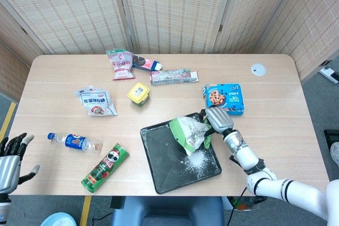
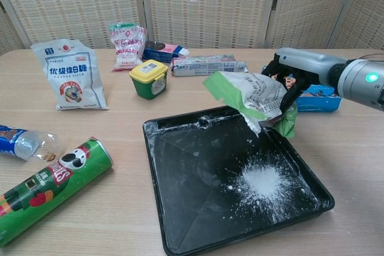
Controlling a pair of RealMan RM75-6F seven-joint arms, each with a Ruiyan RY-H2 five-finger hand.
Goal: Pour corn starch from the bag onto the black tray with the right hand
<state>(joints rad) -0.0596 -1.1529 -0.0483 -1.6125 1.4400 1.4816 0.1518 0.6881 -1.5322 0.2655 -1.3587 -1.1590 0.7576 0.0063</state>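
Your right robot hand [image 2: 293,82] grips the corn starch bag [image 2: 249,93] lying nearly level, mouth tipped down over the black tray [image 2: 180,208]; left robot hand [image 1: 10,154] open, empty.

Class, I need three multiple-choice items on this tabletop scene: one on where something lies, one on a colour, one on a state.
1. Where does the white powder pile lie?
A. in the black tray's right half
B. beside the green tube can
C. on the bare table

2. What colour is the lid of the small tub?
A. red
B. yellow
C. blue

3. What is the right hand doing?
A. resting flat on the table
B. holding the bag
C. gripping the bottle

Answers: 1 A, the powder pile sits in the black tray; 2 B, the small tub has a yellow lid; 3 B, the right hand holds the bag.
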